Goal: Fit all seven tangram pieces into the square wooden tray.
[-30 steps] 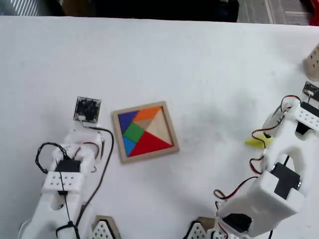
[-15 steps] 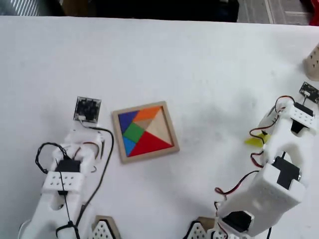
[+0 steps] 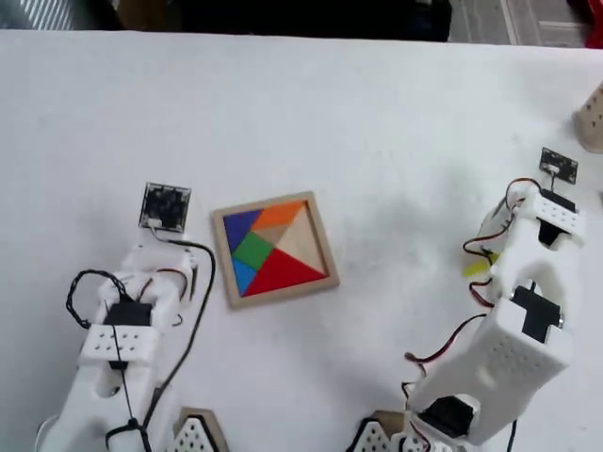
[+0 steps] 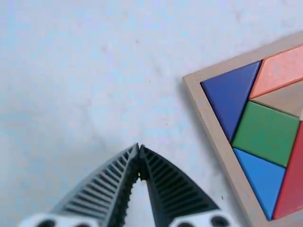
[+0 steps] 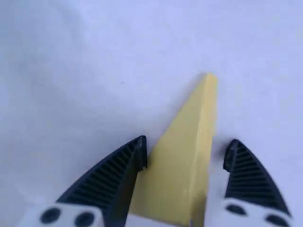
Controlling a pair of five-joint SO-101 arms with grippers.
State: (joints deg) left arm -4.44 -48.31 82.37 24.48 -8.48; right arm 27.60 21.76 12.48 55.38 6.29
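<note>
The square wooden tray (image 3: 225, 261) lies mid-table and holds several coloured pieces: dark blue (image 3: 239, 228), orange (image 3: 281, 214), green (image 3: 253, 250), light blue and red (image 3: 283, 273). A wood-coloured triangular area (image 3: 301, 237) shows at its far right. The tray's corner (image 4: 194, 87) lies beside my left gripper (image 4: 139, 150), which is shut on nothing over bare table. A yellow triangle (image 5: 184, 142) lies flat between the fingers of my open right gripper (image 5: 185, 151), with a small gap on one side. From above, the yellow triangle (image 3: 475, 268) peeks out from under the right arm (image 3: 523, 330).
The left arm (image 3: 122, 330) lies at the near left, just left of the tray. Perforated wooden blocks stand at the near edge (image 3: 193, 435) and the far right edge (image 3: 592, 118). White table stretches between the tray and the right arm.
The right arm has shifted left and toward the far side, and it now covers more of the yellow triangle. The left arm and the tray have not moved.
</note>
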